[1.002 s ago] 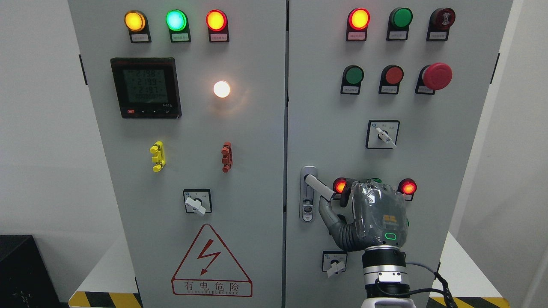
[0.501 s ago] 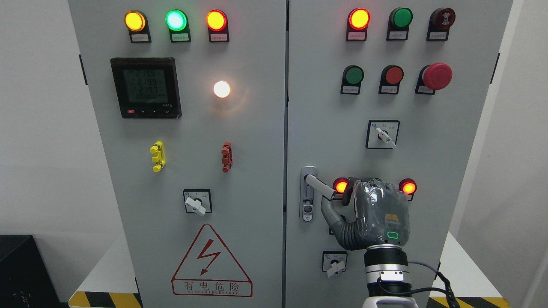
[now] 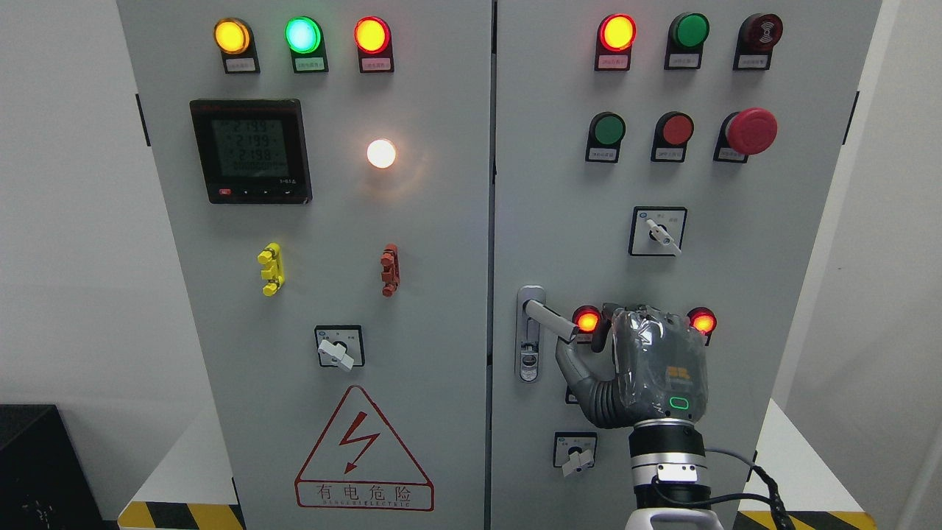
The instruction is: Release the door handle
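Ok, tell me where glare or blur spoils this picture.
Head view: the white lamp blooms into a halo on the left door; the plastic wrap on the right hand glints; the small labels are too soft to read; everything else is evenly lit and sharp.

Readable print on the cabinet's left door

Red-edged warning triangle with lightning bolt, captioned "有电危险" above a smaller line too fine to read; digital meter with three rows of digits near 219, last figures blurred; small labels under lamps and buttons illegible.
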